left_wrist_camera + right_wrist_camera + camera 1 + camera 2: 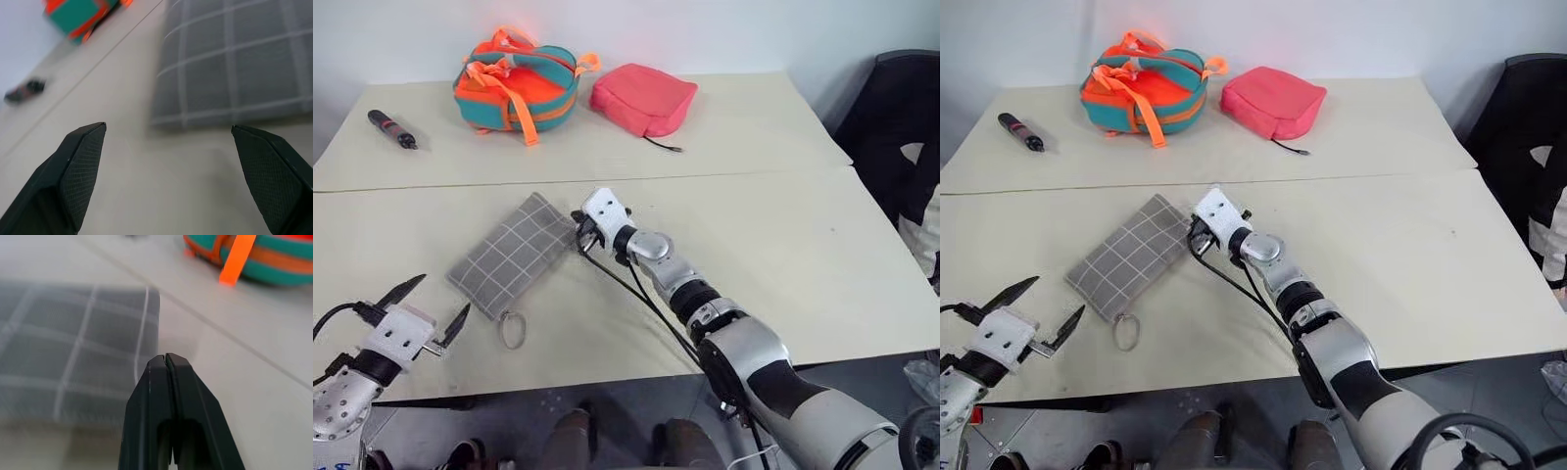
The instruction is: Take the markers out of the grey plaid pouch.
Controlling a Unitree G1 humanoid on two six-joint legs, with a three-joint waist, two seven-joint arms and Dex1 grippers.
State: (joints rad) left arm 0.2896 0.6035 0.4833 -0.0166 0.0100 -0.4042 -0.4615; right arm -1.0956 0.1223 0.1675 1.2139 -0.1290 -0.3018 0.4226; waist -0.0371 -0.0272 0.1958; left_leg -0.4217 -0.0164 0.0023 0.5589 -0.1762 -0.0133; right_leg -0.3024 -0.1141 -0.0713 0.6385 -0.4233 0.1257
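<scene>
1. Nearest the head camera, the left hand [421, 308] is seen low at the front edge of the counter [783, 245], its two black fingers [80, 166] spread wide with nothing between them.
2. Just ahead of that hand, the grey plaid pouch [514, 255] is laid flat and diagonally on the counter, and its ring zipper pull [512, 330] rests on the counter at the pouch's near corner.
3. No contact is seen between the left hand and the pouch; bare counter lies between them.
4. At the pouch's far right corner, the right hand [166, 360] is held just beside the fabric, with its fingers pressed together and nothing seen between them.
5. Whether the right fingertips touch the pouch's edge cannot be told.
6. The pouch is seen closed, and no markers can be made out on it or around it.
7. Farther back on the counter, a teal-orange bag [517, 86] is set beside a pink pouch [643, 98].
8. A black-and-pink pen [391, 129] is laid well to the left of the bag.
</scene>
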